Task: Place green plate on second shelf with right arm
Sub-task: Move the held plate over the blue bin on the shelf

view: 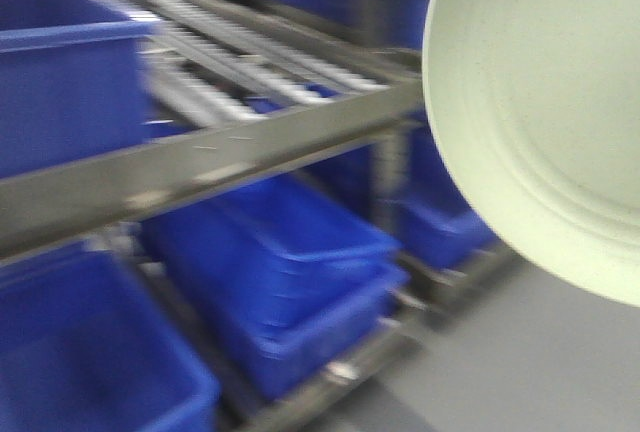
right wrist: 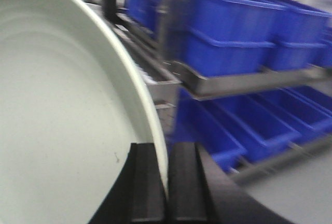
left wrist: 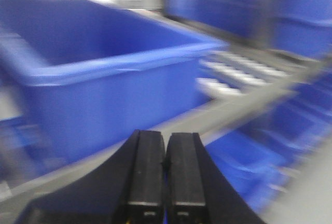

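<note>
The green plate is pale sage green and round, held on edge in the air at the right of the front view, to the right of the metal shelf rack. In the right wrist view the plate fills the left side. My right gripper is shut on the plate's rim, one finger inside the rim and one outside. My left gripper is shut and empty, in front of a blue bin on a shelf. Neither gripper shows in the front view.
The rack has a roller shelf behind a grey front rail. A blue bin sits on it at the left. More blue bins fill the lower shelf. Grey floor lies at the lower right. Stacked blue bins stand on racks.
</note>
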Robot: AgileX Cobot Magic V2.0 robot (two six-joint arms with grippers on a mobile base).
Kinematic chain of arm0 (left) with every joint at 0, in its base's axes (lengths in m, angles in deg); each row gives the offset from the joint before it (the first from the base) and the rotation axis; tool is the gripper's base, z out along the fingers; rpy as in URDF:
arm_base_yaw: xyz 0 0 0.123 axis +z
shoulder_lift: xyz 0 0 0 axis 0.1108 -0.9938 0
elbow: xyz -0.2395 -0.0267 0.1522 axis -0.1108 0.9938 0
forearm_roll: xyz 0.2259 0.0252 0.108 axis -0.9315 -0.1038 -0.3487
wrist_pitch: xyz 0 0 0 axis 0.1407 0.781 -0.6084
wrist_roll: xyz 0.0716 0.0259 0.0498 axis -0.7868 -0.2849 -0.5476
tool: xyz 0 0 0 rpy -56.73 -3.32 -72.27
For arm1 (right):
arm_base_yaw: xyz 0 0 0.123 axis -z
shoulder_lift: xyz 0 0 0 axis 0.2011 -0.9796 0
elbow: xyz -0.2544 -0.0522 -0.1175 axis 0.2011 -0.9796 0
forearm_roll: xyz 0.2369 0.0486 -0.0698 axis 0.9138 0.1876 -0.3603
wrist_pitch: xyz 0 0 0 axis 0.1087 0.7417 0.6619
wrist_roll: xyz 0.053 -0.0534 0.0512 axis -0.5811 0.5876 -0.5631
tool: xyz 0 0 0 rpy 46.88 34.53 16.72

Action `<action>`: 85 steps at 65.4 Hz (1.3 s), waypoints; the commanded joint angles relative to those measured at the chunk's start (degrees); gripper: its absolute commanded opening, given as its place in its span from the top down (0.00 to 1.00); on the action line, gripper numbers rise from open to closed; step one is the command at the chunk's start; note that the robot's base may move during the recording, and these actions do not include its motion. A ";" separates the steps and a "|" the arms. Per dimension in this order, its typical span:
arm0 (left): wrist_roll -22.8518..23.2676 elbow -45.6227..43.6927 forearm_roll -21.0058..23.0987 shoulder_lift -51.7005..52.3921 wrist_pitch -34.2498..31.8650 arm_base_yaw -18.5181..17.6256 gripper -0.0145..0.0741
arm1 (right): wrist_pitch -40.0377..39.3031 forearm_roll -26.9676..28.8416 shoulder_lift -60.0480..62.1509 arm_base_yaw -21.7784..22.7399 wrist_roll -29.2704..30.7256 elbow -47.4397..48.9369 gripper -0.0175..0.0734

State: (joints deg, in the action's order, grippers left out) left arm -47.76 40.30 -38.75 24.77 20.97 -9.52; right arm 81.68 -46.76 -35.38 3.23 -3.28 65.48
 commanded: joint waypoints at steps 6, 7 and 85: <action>0.44 2.40 0.53 0.84 -5.01 -0.01 0.69 | -6.43 0.50 -0.71 0.21 -0.16 1.91 0.74; 0.44 2.40 0.53 0.84 -5.01 -0.01 0.69 | -6.43 0.50 -0.71 0.21 -0.16 1.91 0.74; 0.44 2.40 0.53 0.84 -5.01 -0.01 0.69 | -6.43 0.50 -0.71 0.21 -0.16 1.91 0.74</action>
State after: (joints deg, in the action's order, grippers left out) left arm -47.76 40.30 -38.75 24.77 20.97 -9.52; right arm 81.68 -46.76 -35.38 3.23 -3.28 65.48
